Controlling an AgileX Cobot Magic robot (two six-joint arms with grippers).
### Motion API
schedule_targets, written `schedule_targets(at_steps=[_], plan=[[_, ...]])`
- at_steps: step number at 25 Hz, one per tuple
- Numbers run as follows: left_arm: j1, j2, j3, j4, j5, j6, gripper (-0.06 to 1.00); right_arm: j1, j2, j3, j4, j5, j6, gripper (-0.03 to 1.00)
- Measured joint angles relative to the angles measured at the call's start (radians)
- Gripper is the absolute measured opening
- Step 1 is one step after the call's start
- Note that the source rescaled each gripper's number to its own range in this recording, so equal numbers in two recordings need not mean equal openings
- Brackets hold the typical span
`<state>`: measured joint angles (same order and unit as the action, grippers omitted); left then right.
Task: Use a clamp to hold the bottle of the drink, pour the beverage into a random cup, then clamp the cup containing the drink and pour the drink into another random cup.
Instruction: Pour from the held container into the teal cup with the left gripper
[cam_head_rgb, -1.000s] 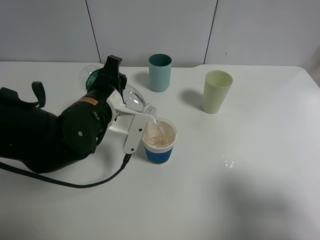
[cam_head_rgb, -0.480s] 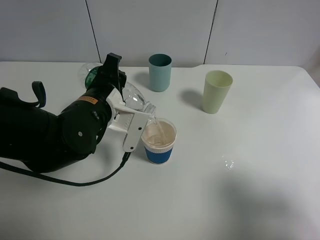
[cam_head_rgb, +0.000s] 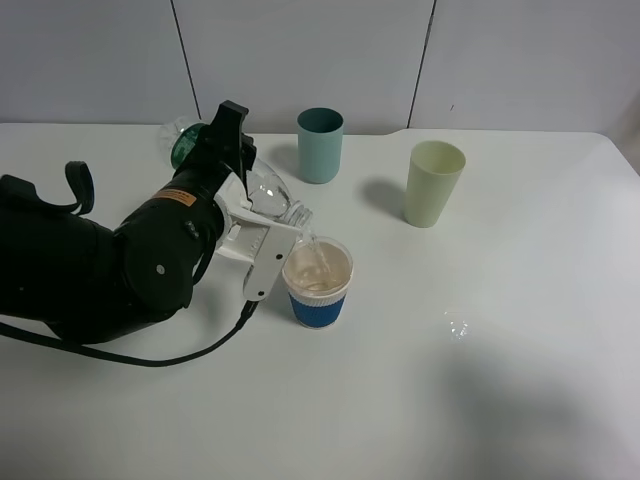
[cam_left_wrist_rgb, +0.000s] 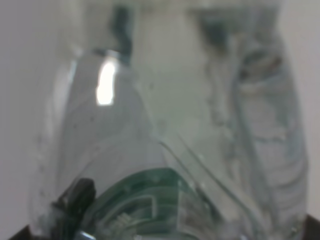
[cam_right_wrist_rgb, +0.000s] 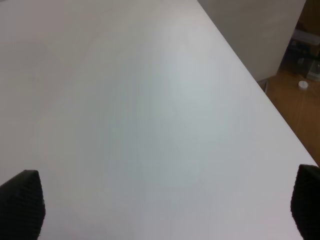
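Note:
My left gripper (cam_head_rgb: 243, 186) is shut on a clear plastic bottle (cam_head_rgb: 277, 203) with a green label. It holds the bottle tilted, neck down, over a paper cup with a blue sleeve (cam_head_rgb: 318, 285). A thin stream runs from the neck into this cup, which holds pale liquid. The bottle (cam_left_wrist_rgb: 190, 125) fills the left wrist view. A teal cup (cam_head_rgb: 320, 145) and a pale green cup (cam_head_rgb: 435, 183) stand upright behind. My right gripper (cam_right_wrist_rgb: 162, 210) is open over bare table; it does not show in the exterior high view.
A few small drops of clear liquid lie on the white table (cam_head_rgb: 520, 400) to the right of the blue-sleeved cup. A black cable (cam_head_rgb: 170, 366) trails in front of the left arm. The table's edge (cam_right_wrist_rgb: 260, 95) and the floor beyond show in the right wrist view.
The left gripper has raised the bottle's base a little, so the bottle tilts more steeply. The stream still runs into the blue-sleeved cup.

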<state>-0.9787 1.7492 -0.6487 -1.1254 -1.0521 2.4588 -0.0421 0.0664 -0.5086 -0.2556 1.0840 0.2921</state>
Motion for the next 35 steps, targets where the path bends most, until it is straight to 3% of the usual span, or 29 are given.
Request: schedule_targets(at_steps=[35], plan=[[0.000,0.000,0.000,0.045,-0.037,0.099,0.07,0.000,0.000,0.000,0.000,0.000,0.000,0.95]])
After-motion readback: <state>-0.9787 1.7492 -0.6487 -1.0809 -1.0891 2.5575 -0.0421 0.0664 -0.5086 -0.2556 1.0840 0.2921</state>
